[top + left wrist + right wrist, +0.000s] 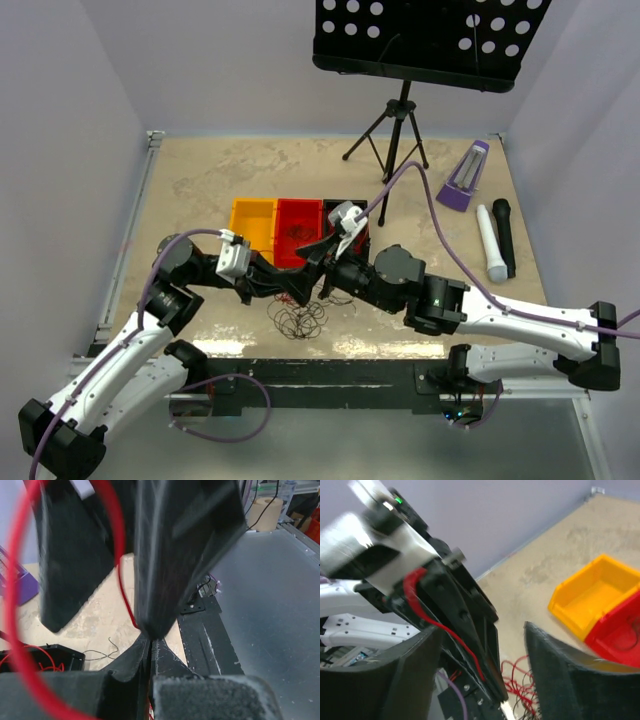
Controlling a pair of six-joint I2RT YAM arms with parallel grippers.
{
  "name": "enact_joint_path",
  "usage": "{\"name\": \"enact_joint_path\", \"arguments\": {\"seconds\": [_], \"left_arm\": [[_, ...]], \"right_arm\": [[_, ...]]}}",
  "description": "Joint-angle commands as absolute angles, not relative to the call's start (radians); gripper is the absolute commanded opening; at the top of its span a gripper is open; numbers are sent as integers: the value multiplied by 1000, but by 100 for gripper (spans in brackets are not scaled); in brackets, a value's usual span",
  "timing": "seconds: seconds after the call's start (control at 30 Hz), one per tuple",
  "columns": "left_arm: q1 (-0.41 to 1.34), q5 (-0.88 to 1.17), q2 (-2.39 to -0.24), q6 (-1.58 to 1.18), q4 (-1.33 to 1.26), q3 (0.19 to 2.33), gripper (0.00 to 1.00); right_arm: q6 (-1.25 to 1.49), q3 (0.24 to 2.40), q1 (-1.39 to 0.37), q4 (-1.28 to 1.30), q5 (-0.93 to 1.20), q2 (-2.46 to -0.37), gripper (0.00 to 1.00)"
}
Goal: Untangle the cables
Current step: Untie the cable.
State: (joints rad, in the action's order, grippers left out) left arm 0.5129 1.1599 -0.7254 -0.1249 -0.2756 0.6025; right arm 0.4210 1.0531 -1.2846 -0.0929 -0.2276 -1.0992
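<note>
- A pale, stone-patterned bench [200,180] sits under lilac walls, with yellow, red and black bins [250,204] at frame centre.
- The cables [300,318], red and dark, lie heaped just below centre, under both pincers.
- Your left pincer [151,642] is clenched on a red cable [119,545]. Your right pincer [480,627] stands released, straddling it.
- Likely step: freeing one strand. Next, draw it slowly clear of the heap and watch for snags.

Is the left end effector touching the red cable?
Touching. The left wrist view shows the red cable running into the pinch of the shut left end effector.
</note>
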Motion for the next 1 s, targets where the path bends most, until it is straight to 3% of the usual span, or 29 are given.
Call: {"name": "enact_joint_path", "arguments": {"seconds": [0.0,0.13,0.27,0.47,0.67,0.83,0.97], "left_arm": [[511,1140,-710,-181,-337,652,0],[511,1126,-709,-179,-336,647,0],[508,1103,-709,-170,-339,646,0],[499,1075,-724,-189,-353,707,0],[495,1084,-741,-215,-341,772,0],[495,1092,-738,-250,-359,776,0],[495,1094,-735,-262,-362,784,0]], "right_arm": [[460,944,-1289,-103,-304,-1000,90],[505,839,-1290,-107,-314,-865,92],[528,718,-1289,-118,-279,-796,87],[520,640,-1289,-207,-176,-897,88],[456,669,-1290,-273,-239,-1002,87],[428,693,-1290,-369,-311,-1049,67],[429,681,-1290,-442,-292,-1095,57]]}}
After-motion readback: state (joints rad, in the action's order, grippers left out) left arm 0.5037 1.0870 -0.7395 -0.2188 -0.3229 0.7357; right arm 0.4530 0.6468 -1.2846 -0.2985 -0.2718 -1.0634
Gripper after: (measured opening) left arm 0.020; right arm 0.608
